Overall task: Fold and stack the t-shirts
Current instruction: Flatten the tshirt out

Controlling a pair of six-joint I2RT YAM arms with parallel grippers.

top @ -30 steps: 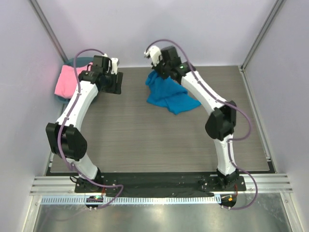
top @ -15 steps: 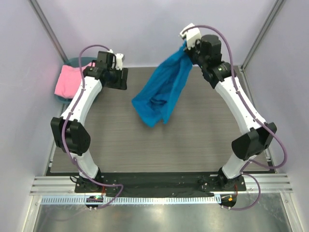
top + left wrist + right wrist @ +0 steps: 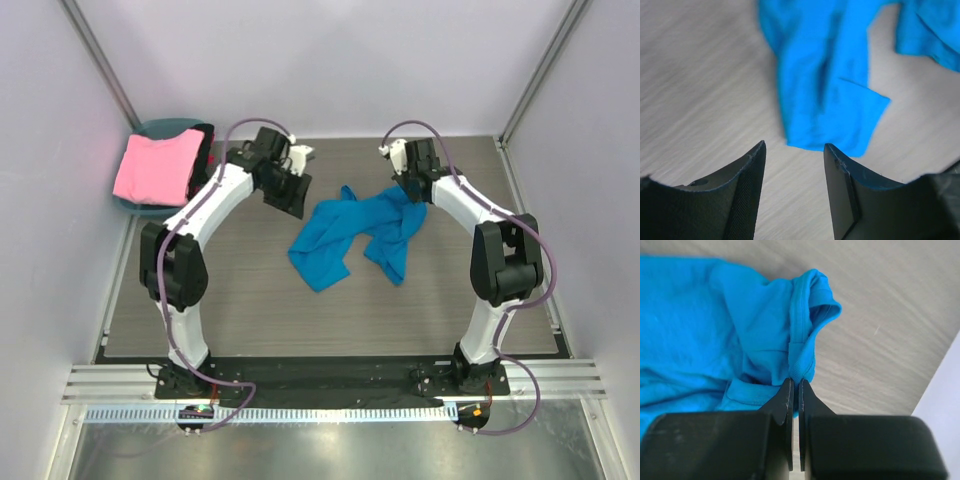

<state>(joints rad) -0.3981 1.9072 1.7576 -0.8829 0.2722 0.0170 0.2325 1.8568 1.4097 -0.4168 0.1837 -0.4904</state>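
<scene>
Now: right end effector (image 3: 795, 385) clamped on blue shirt (image 3: 350, 232) edge, shirt crumpled on counter (image 3: 230, 300); left end effector (image 3: 794, 147) apart, near other end. Risk: left pinches one layer, shirt twists

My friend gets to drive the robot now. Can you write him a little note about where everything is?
Left gripper: open, empty, above the table beside the blue t-shirt.
Right gripper: shut on that shirt's edge near the collar.
Blue shirt lies crumpled mid-table; pink t-shirt lies on the basket, far left.
Done: blue shirt is out, not yet folded.
Left: spread and fold it, then the others, and stack.
</scene>
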